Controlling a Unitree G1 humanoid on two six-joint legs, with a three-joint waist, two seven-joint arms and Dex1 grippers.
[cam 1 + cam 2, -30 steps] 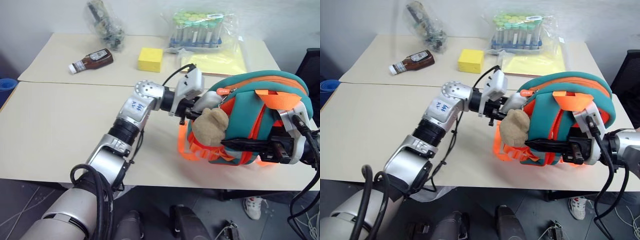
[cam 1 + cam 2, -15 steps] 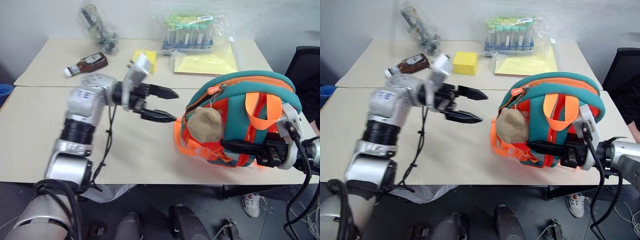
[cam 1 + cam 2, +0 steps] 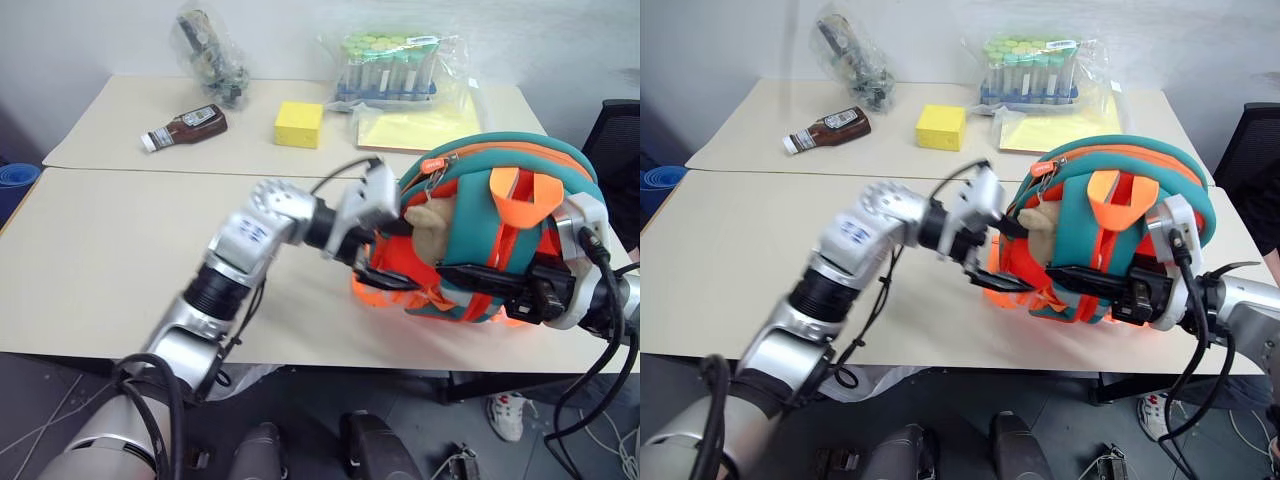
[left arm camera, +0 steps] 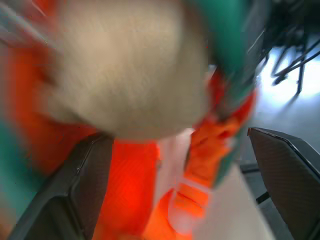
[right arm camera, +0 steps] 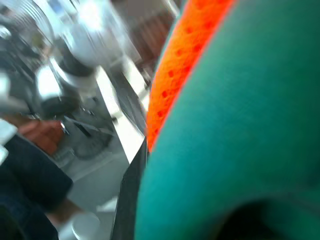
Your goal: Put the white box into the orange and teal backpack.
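At the table's (image 3: 90,260) near right edge I have the orange and teal backpack (image 3: 505,200) standing upright, its tan plush toy (image 3: 432,225) facing my left gripper (image 3: 385,250). That claw is spread wide, one finger on each side of the toy. My right gripper (image 3: 1080,272) is clamped shut on the backpack's teal front panel. A yellow sponge block (image 3: 299,122) lies well behind.
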